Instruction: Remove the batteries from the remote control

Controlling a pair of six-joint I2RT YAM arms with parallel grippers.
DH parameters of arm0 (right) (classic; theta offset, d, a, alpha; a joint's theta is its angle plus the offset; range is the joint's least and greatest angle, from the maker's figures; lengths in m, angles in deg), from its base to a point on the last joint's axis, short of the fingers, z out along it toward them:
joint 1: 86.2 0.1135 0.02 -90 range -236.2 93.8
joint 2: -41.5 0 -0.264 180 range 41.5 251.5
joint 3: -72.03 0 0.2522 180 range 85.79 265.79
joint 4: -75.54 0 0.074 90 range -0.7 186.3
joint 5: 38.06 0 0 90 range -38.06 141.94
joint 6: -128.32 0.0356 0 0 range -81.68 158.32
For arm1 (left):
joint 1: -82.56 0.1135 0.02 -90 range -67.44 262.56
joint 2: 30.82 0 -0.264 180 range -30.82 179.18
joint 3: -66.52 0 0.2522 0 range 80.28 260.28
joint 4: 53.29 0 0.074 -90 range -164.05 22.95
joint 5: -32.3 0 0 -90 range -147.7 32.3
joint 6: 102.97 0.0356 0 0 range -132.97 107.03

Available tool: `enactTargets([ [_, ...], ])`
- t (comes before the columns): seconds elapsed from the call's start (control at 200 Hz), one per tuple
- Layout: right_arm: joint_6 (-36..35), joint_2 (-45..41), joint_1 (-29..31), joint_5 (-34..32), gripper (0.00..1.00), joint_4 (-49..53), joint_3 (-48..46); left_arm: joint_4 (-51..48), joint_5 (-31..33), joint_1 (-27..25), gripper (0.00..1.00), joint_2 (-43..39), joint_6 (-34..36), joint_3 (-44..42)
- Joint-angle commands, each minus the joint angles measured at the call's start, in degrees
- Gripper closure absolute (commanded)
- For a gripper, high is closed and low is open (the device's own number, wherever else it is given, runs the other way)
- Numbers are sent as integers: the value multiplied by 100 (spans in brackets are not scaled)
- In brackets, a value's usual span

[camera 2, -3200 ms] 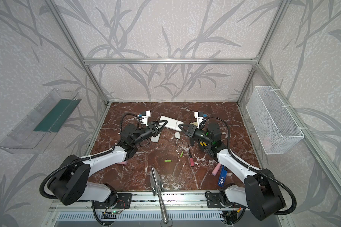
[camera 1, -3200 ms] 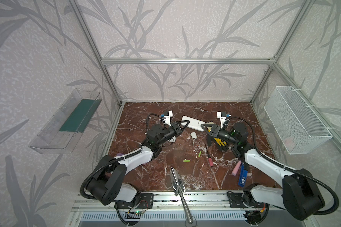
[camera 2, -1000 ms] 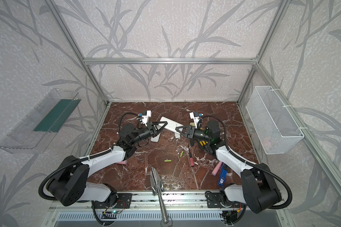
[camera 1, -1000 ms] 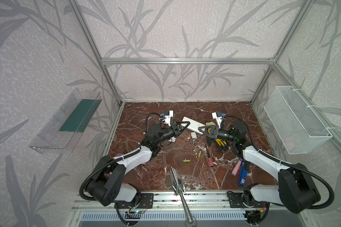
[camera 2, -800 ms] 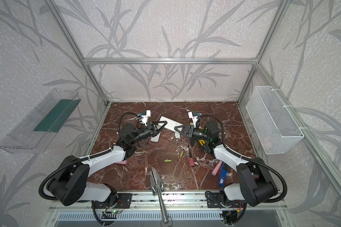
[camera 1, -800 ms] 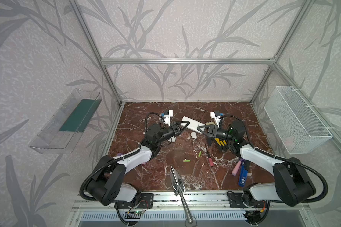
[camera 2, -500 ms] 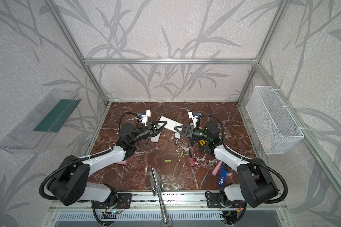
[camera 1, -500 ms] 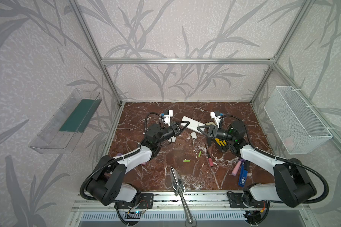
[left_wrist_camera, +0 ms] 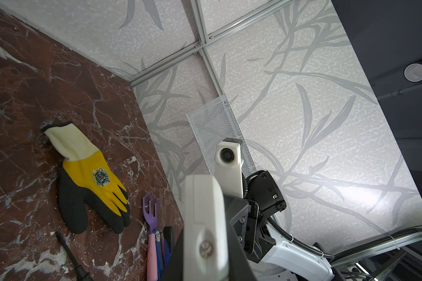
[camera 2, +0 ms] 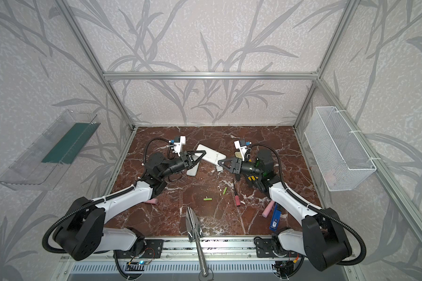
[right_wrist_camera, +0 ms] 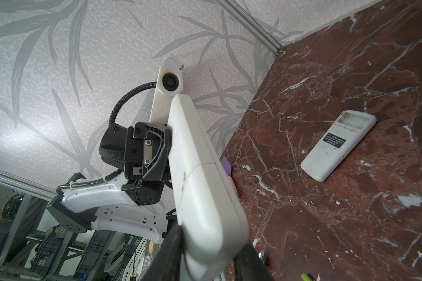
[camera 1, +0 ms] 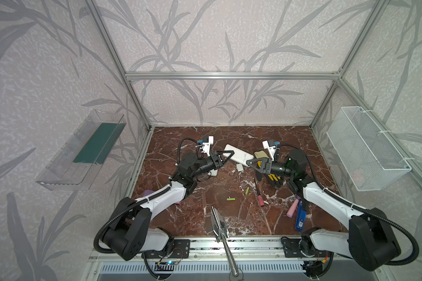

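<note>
- Far-centre, off the table: white remote (camera 1: pixel 239 153) hangs between both grippers. Long axis runs L–R, tilted slightly far-left to near-right.
- L gripper (camera 1: pixel 229 155) pinches its left end.
- R gripper (camera 1: pixel 250 162) straddles the right end; in R wrist view the jaws are part open around it, not clamped.
- Cover seam (right_wrist_camera: pixel 200 165) crosses the remote nearer the R end and the cover looks still on. Cells inside, if any, are hidden. R arm prob. best placed to slide it.
- 2 lime green batteries (camera 1: pixel 230 199) (camera 1: pixel 247 190) lie loose near-centre, well apart from both grippers. Yellow ones not seen.
- Vs approx 3 s ago: R wrist has turned slightly and shifted a bit nearer; L arm, remote and green cells are in the same spots.
</note>
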Motion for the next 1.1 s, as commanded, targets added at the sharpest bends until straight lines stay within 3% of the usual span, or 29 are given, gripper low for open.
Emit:
enactTargets([
  [0.0, -90, -47, -50, -30, 65, 271, -60, 657, -36, 31, 100, -278, -108, 286],
  [0.125, 92, 5, -42, -29, 64, -11, 3, 642, -31, 20, 100, -232, -100, 264],
  [0.345, -259, -151, -6, -284, 43, 462, 209, 649, -73, -6, 100, -115, -79, 170],
  [0.745, 426, 330, 88, -253, 45, -567, 389, 791, -211, -67, 100, -38, -91, 88],
  [1.095, 51, 375, 244, -364, 55, 21, 740, 786, -156, -130, 100, 59, -126, 53],
])
